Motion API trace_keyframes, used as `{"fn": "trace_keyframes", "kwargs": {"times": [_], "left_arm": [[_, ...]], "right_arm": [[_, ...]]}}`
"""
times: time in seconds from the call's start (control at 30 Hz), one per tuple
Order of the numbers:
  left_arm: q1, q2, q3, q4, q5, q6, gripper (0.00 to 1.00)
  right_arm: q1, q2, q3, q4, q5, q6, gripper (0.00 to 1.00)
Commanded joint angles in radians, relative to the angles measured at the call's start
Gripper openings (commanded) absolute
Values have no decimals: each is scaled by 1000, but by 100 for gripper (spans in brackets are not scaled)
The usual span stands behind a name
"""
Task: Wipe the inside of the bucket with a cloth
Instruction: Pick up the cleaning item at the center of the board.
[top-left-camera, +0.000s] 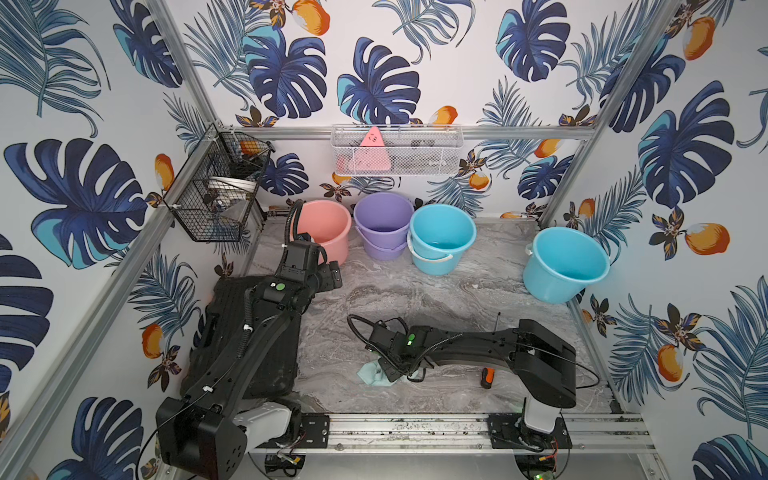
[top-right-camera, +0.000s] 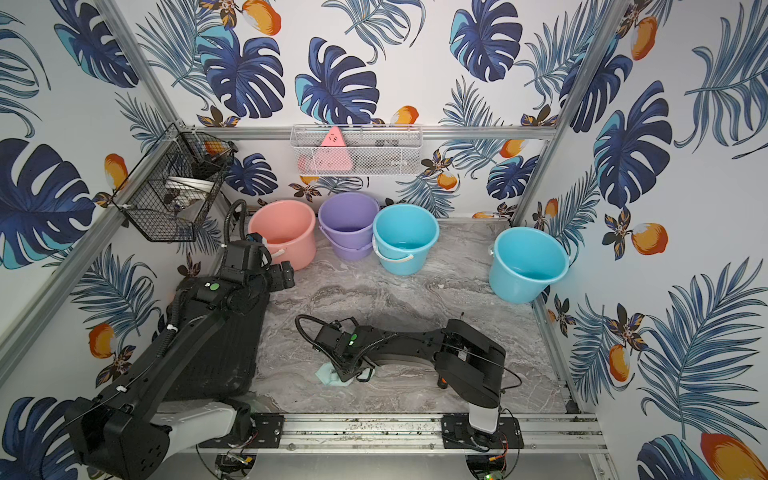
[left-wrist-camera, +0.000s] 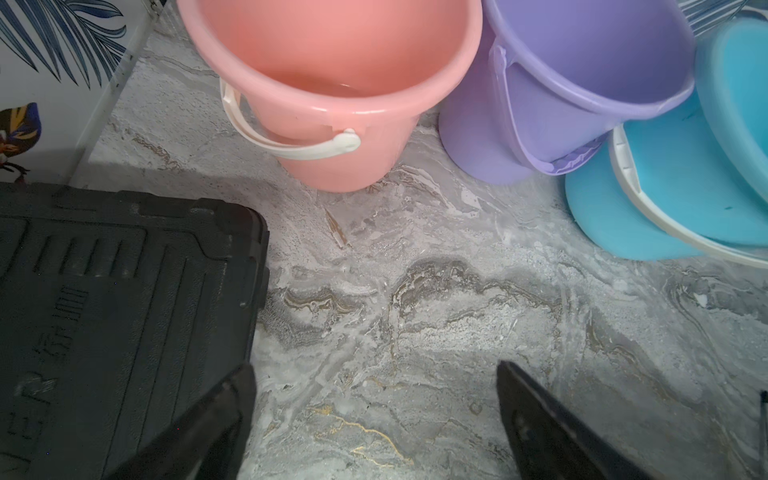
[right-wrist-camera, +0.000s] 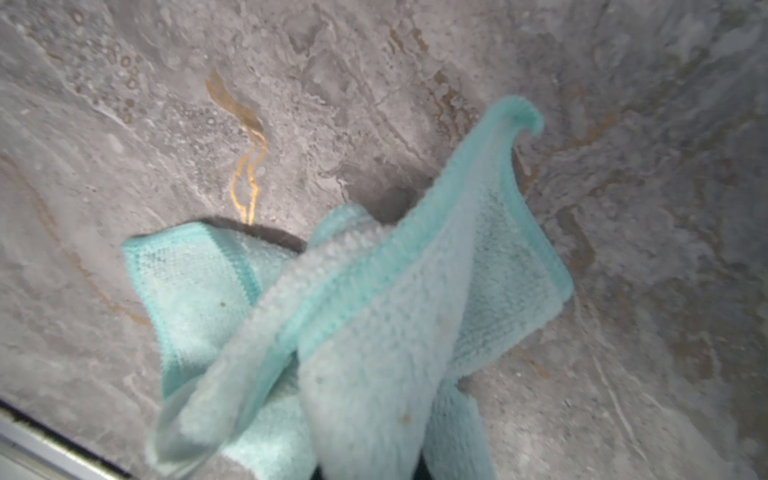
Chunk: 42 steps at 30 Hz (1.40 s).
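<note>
The grey marble surface (top-left-camera: 436, 291) sits between leaf-print walls (top-left-camera: 415, 62). The right end effector (top-left-camera: 394, 372) is clamped on the cloth (right-wrist-camera: 374, 311); the left end effector (left-wrist-camera: 374, 374) stands apart.

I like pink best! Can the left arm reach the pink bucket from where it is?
Probably yes. The left tool hangs open just in front of the pink bucket, with only bare table between them.
</note>
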Motion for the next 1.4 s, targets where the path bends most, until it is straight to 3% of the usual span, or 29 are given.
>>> {"fn": "trace_keyframes", "kwargs": {"times": [0.0, 0.27, 0.57, 0.97, 1.37], "left_arm": [[2, 41, 79, -59, -64, -96, 88], [7, 251, 370, -309, -94, -357, 79], [74, 356, 462, -357, -89, -599, 65], [185, 482, 548, -271, 1, -648, 54], [208, 623, 680, -317, -32, -668, 57]], "right_arm": [[-13, -63, -31, 7, 33, 41, 0], [-61, -206, -91, -32, 67, 42, 0], [-94, -293, -119, -60, 99, 40, 1], [-97, -333, -157, -68, 104, 58, 2], [-100, -337, -162, -80, 117, 60, 2]]}}
